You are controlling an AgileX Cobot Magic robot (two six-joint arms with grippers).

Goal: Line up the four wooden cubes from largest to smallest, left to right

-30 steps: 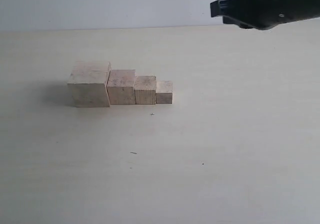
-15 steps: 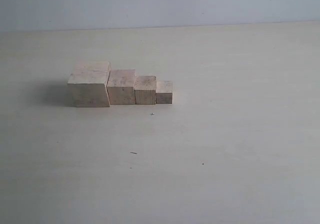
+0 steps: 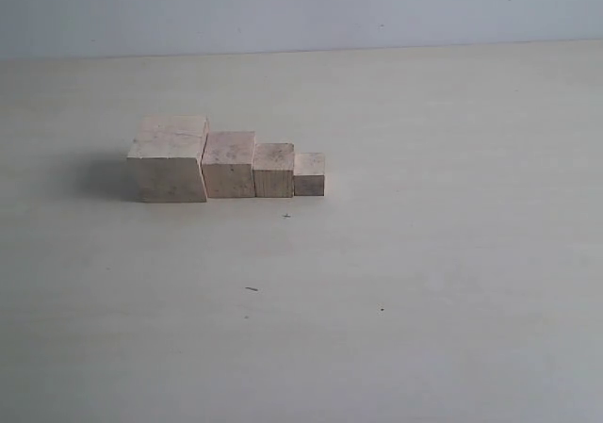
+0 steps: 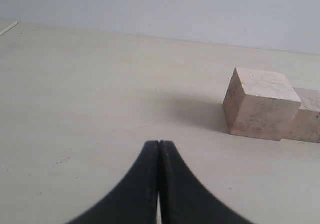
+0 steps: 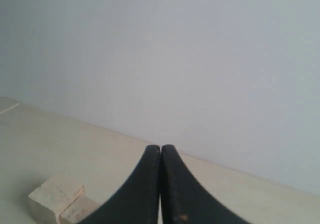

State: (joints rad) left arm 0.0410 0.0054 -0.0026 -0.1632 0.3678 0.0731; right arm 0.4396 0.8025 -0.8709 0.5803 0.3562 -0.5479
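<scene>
Four pale wooden cubes stand touching in one row on the table in the exterior view: the largest cube at the left, then the second cube, the third cube and the smallest cube at the right. Neither arm shows in that view. In the left wrist view my left gripper is shut and empty, well short of the largest cube. My right gripper is shut and empty too, raised, with cubes low beside it.
The pale table carries a few tiny dark specks in front of the row. A light grey wall runs along the table's far edge.
The right arm, seen at the upper right a second ago, has withdrawn out of the exterior view. The cubes have not moved.
</scene>
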